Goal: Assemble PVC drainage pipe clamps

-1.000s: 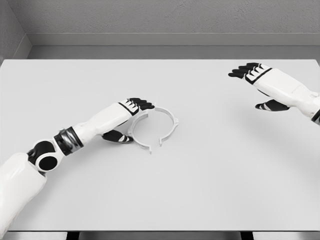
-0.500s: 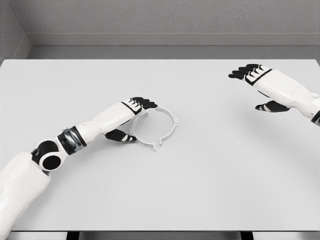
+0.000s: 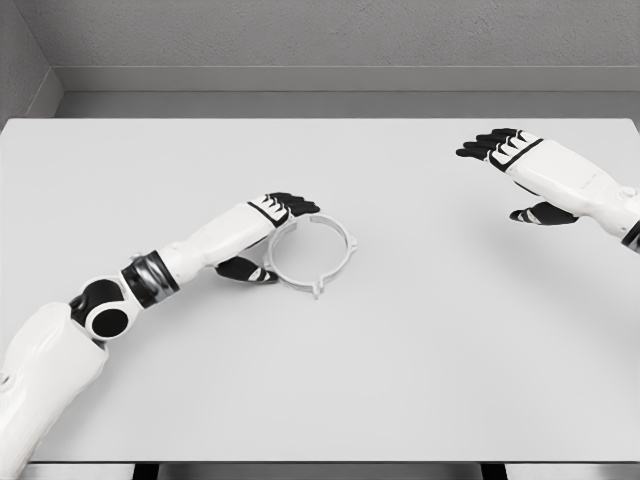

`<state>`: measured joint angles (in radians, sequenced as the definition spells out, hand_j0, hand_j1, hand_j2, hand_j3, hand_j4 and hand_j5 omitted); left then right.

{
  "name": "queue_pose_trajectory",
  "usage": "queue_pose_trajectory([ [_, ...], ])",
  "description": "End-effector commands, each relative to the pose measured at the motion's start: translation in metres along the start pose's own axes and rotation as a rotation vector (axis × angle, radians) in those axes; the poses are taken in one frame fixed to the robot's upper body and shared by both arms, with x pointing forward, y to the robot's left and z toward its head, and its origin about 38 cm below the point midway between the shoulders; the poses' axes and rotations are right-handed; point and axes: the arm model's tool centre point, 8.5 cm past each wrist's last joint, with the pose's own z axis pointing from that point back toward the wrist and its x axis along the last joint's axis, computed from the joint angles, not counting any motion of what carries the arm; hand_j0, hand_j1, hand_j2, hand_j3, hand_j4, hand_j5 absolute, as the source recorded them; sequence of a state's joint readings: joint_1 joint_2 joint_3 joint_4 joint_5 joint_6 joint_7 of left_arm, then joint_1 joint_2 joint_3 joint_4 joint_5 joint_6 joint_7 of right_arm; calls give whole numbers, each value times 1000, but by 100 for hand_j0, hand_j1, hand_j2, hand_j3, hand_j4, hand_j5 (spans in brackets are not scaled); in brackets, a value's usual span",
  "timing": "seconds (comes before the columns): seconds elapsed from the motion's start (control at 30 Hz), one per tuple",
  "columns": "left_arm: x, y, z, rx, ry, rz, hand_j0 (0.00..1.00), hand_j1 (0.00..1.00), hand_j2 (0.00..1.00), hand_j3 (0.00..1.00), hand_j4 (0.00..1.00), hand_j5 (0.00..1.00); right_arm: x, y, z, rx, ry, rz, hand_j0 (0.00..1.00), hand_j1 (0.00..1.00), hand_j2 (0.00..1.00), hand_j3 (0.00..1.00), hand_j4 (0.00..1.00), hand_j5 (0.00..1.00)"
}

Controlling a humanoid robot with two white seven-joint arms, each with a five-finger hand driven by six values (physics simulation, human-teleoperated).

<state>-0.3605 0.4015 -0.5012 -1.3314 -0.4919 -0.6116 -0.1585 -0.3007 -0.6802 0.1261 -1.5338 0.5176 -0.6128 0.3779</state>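
Note:
A white PVC clamp ring [image 3: 335, 264], made of two half-rings that meet in a nearly closed circle, lies flat on the white table [image 3: 400, 380] left of centre. My left hand [image 3: 272, 232] rests against the ring's left side, fingers stretched over its upper left rim and thumb [image 3: 247, 270] low on the table beside it, not gripping. At the far right my right hand [image 3: 508, 165] hovers above the table with fingers extended, holding nothing.
The table ends at a grey wall [image 3: 320, 40] along the back and a front edge near the bottom of the view.
My left hand has pushed right and slightly forward, sliding the left half-ring toward the right half. The gap at the ring's front has narrowed to almost nothing. The right hand has stayed put.

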Motion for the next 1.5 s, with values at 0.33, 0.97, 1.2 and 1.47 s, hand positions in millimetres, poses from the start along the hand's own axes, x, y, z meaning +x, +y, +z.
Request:
queue_pose_trajectory([
  [0.33,1,-1,-4,8,-4,14,100,100,100,100,100,100,0,0,0,-4,-1,-5,100,100,100,100,100,100],
  [0.97,9,0,-17,27,-29,25,100,100,100,100,100,100,1,-1,0,-4,-2,-4,100,100,100,100,100,100],
  [1.2,13,-2,-23,30,-42,29,100,100,100,100,100,100,1,-1,0,-4,-4,-4,100,100,100,100,100,100],
  [1.47,5,13,-6,34,-24,2,100,100,100,100,100,100,1,-1,0,-4,-2,-4,100,100,100,100,100,100],
])
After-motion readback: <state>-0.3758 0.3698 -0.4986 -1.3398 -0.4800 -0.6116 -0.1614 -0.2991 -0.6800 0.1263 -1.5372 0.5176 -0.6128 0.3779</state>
